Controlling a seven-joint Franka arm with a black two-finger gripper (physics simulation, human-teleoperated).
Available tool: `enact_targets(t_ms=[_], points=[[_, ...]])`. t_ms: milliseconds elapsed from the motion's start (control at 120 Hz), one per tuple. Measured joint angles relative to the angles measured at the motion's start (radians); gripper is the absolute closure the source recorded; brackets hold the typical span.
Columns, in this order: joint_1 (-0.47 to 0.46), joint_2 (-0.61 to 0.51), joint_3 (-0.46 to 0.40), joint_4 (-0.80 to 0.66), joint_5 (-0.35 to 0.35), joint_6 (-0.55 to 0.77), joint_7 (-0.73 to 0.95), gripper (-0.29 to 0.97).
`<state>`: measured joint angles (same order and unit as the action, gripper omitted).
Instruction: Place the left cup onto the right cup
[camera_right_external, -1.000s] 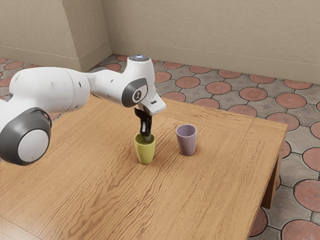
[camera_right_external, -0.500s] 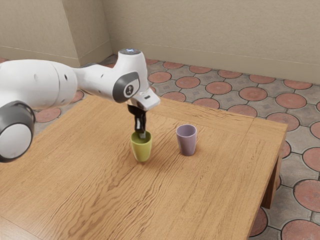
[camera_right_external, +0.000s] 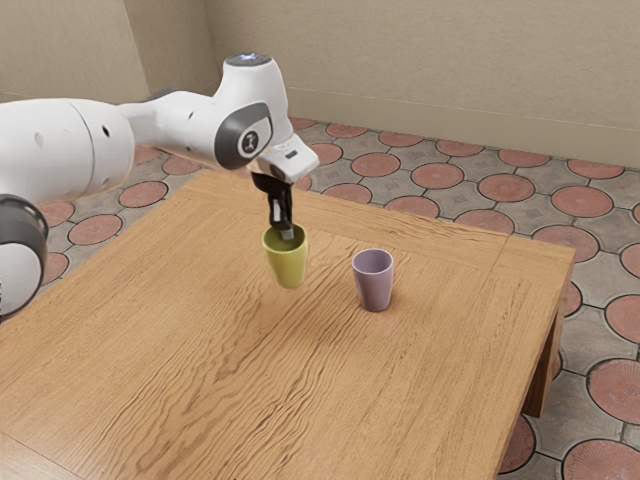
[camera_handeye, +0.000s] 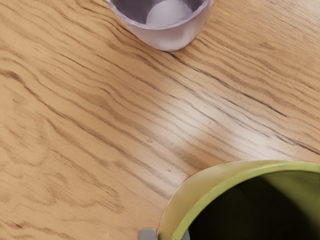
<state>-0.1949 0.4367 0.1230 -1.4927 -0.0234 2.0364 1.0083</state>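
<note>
A yellow-green cup (camera_right_external: 286, 258) hangs in the air above the wooden table (camera_right_external: 200, 360), tilted slightly. My black gripper (camera_right_external: 284, 231) is shut on its rim, one finger inside the cup and one outside. The purple cup (camera_right_external: 372, 279) stands upright on the table, to the exterior view's right of the held cup and apart from it. In the wrist view the green cup's rim (camera_handeye: 220, 185) sits just under my hand, and the purple cup (camera_handeye: 162, 22) stands on the wood beyond it.
The table's right edge (camera_right_external: 555, 300) drops to a floor of round red tiles (camera_right_external: 600, 200). A beige wall (camera_right_external: 420, 50) runs behind the table. Bare wood spreads around both cups.
The green cup has left the tabletop, lifted by my gripper and carried slightly toward the back. The arm has risen. The purple cup has stayed put.
</note>
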Motion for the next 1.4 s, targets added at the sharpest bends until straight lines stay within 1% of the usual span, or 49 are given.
enact_targets(t_ms=[283, 558, 775, 1058, 1400], points=[[-0.005, 0.068, 0.001, 0.143, -0.031, -0.066, -0.006, 0.79], [-0.026, 0.081, 0.005, 0.206, -0.034, -0.096, -0.008, 0.79], [-0.037, 0.106, 0.006, 0.256, -0.035, -0.106, -0.004, 0.79], [-0.057, 0.197, 0.004, 0.371, -0.047, -0.109, 0.014, 0.79], [-0.089, 0.251, 0.004, 0.447, -0.062, -0.105, 0.033, 0.79]])
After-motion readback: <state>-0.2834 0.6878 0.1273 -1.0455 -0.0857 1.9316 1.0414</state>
